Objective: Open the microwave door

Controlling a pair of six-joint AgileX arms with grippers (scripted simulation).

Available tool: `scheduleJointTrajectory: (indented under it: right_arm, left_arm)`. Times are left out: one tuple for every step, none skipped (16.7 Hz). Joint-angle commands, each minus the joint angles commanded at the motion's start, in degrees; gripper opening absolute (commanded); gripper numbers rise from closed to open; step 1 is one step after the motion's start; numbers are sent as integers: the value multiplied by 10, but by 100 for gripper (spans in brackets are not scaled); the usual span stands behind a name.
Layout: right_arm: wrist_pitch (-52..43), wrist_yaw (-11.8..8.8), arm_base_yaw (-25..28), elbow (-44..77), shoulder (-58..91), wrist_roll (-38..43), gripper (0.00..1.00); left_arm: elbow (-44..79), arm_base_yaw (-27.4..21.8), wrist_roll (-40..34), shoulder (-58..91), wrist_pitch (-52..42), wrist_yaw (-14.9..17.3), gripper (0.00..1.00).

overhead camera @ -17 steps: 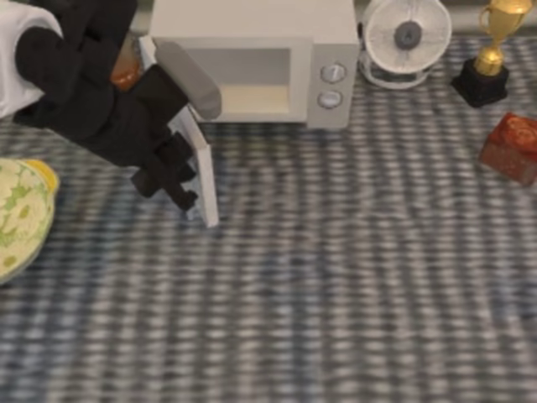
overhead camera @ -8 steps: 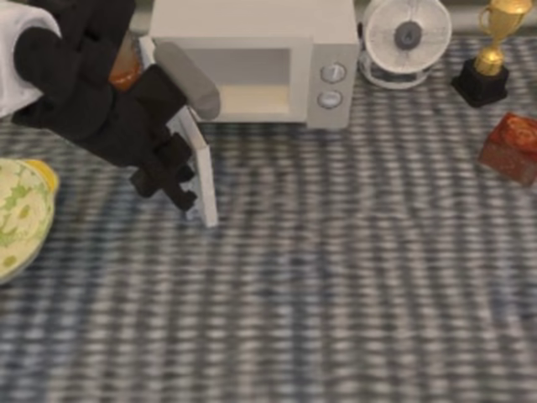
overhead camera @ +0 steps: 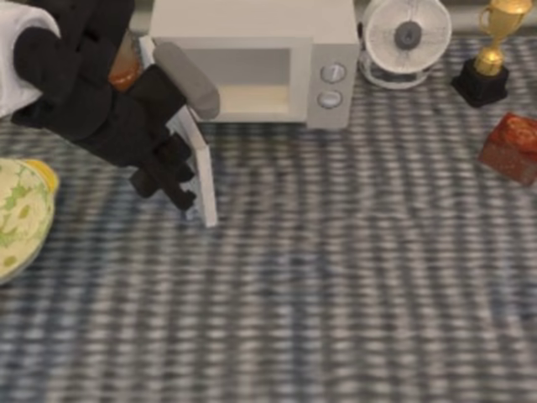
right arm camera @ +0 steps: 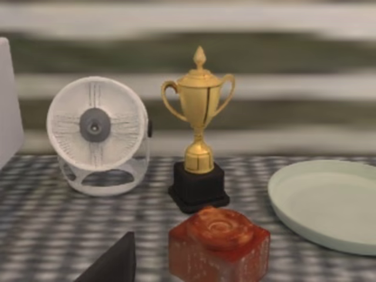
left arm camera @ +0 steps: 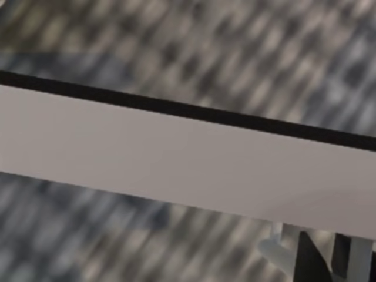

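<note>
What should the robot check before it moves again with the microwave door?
1. Microwave door swung out from the microwave: ok, the cream inside shows.
2. Left tool at the door's outer edge: ok, it sits right against it.
3. Left tool's hold on the door: cannot tell, the left wrist view shows only the door's edge.
4. Patterned bowl out of the door's way: ok, it sits apart at the table's left.
5. Fan, trophy and red block out of the way: ok, all are to the right.
6. Right arm: cannot tell, absent from the top view.
</note>
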Motion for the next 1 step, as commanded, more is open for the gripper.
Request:
scheduleJointTrajectory:
  right_arm:
    - [0, 0, 0, 0, 0, 0, 100]
  left_arm:
    - [0, 0, 0, 0, 0, 0, 0]
